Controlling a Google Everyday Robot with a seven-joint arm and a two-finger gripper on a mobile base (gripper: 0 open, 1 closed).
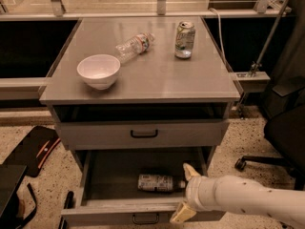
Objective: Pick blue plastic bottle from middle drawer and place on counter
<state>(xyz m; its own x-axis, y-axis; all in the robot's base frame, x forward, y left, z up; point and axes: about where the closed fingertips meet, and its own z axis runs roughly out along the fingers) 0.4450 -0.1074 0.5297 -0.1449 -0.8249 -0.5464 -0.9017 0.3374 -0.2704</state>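
My jaws stand apart, empty. My gripper [186, 192] hangs at the open drawer's [114, 209] right front corner, just beside the cap end of the bottle [156, 182], which lies on its side inside. Closing off-centre could roll it away, or I could snag the drawer front.

I can't read any text. Print on the blue plastic bottle [157, 182] label and drink can [184, 39]: illegible. Gripper [187, 192] lower right of frame, at the open drawer [119, 209] front.
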